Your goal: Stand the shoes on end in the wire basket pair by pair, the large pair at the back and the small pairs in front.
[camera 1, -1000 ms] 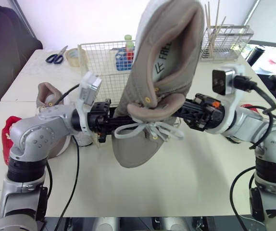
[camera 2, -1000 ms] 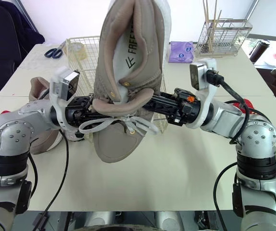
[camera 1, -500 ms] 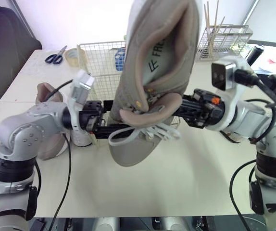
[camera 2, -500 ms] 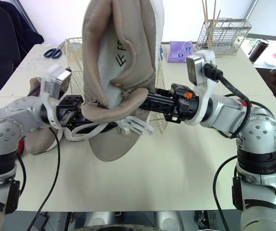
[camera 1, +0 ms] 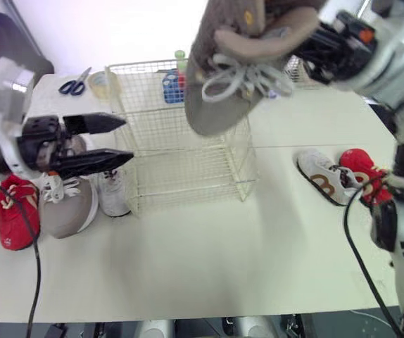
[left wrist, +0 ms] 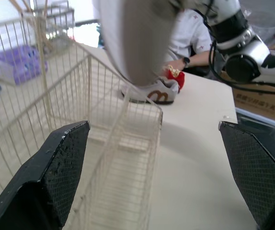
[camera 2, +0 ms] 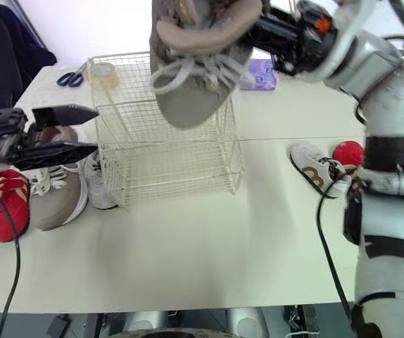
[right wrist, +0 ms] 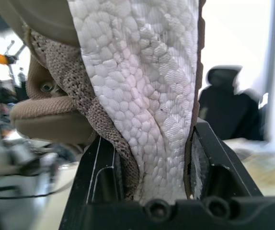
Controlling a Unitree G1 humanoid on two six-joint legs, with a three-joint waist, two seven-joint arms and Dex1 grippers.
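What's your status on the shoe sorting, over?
Right gripper shut on large tan shoe, toe down above wire basket. Left gripper jaws open, empty, beside basket. Basket empty, nothing blocking.

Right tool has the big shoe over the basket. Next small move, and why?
Probably lower the right tool so the tan shoe goes toe-first into the back of the wire basket: it hangs toe-down above the empty basket, and the left tool is open, off to the side.

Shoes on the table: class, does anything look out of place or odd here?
The red pair is split: one red shoe lies left of the wire basket, the other red shoe right of it. The large tan shoe, held above the basket in the right gripper, has its laces tied in a bow.
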